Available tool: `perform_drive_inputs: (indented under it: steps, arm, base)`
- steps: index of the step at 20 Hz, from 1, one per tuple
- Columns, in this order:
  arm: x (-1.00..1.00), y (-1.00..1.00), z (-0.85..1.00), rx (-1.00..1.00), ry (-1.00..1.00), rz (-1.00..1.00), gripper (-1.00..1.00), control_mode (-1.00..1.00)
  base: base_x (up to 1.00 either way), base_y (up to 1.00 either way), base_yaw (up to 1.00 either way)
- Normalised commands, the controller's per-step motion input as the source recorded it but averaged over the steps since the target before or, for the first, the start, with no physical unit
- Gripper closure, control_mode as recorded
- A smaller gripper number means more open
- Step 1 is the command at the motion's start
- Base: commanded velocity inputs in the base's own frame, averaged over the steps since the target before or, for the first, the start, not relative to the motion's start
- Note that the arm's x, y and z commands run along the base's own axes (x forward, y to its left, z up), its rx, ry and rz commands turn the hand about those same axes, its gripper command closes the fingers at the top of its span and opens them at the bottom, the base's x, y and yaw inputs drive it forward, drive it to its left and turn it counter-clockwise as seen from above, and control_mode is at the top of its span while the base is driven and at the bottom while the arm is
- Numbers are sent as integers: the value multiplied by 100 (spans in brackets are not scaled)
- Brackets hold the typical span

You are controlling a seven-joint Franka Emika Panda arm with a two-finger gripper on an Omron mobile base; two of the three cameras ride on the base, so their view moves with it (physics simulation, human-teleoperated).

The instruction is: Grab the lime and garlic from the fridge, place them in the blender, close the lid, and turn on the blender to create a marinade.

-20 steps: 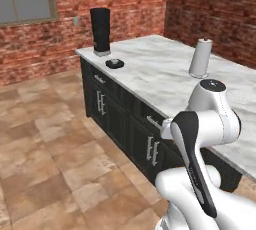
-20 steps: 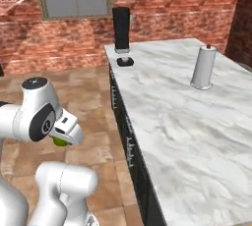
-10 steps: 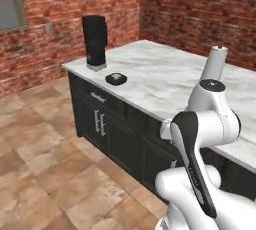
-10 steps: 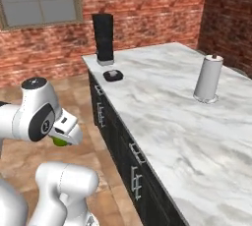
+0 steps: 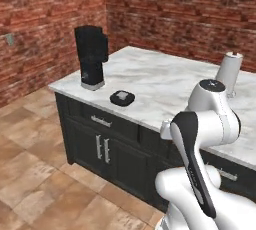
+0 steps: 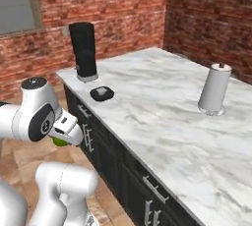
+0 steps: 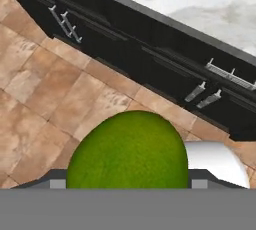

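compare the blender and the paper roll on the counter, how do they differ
The blender is black and blocky; the roll is pale grey and tapered. The blender stands at the counter's corner beside the lid; the roll stands alone further along. The blender is taller. Both stand upright on the marble counter.

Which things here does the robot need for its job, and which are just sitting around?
For the job:
- lime, held in the jaws
- blender on the counter
- lid, lying on the counter beside the blender

Just sitting around:
- paper roll on its stand
- cabinet under the counter
- window
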Motion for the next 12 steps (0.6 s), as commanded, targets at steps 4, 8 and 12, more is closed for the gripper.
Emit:
perform_drive_inputs:
  steps: [4, 8, 12]
  arm:
    - [0, 0, 0, 0, 0, 0, 100, 100]
    - [0, 0, 0, 0, 0, 0, 100, 100]
    - [0, 0, 0, 0, 0, 0, 100, 100]
  base:
    - [64, 100, -39]
    - [58, 100, -38]
    - [52, 100, -39]
